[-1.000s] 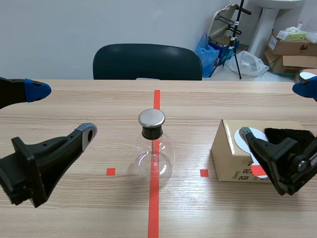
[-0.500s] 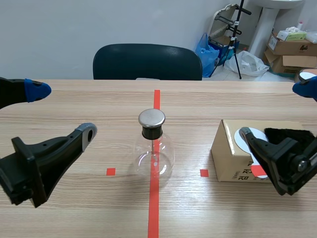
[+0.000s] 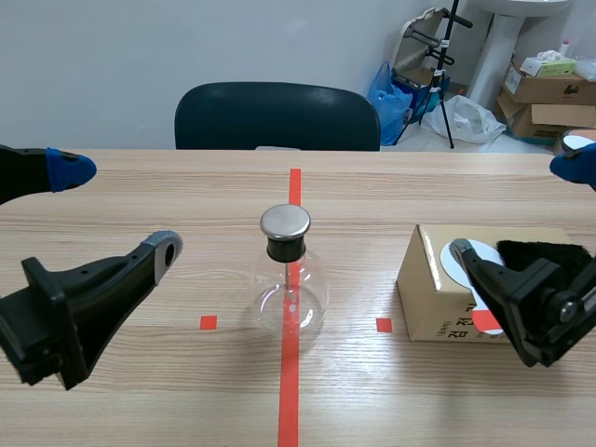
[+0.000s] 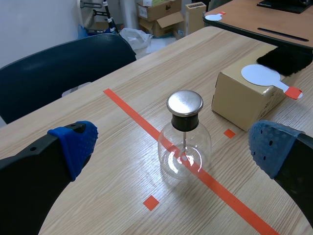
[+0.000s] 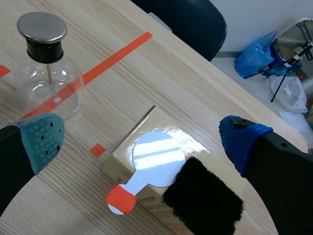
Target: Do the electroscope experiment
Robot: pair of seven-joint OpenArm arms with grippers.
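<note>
The electroscope, a round glass flask [image 3: 290, 293] with a black neck and a flat metal cap [image 3: 285, 222], stands on the red centre line. To its right a cardboard box [image 3: 426, 291] carries a white round paddle [image 5: 159, 157] with a red handle and a black fur cloth [image 5: 203, 200]. My left gripper [image 3: 116, 209] hangs open left of the flask, which is ahead of it and between the lines of its fingers [image 4: 73, 144]. Over the box, my right gripper [image 3: 520, 212] is open, one finger partly hiding the paddle. Neither holds anything.
A dark chair [image 3: 277, 116] stands behind the table's far edge. Cardboard boxes [image 3: 549, 88], bags and a stand clutter the floor at the back right. Small red tape squares [image 3: 209, 322] mark the wood either side of the flask.
</note>
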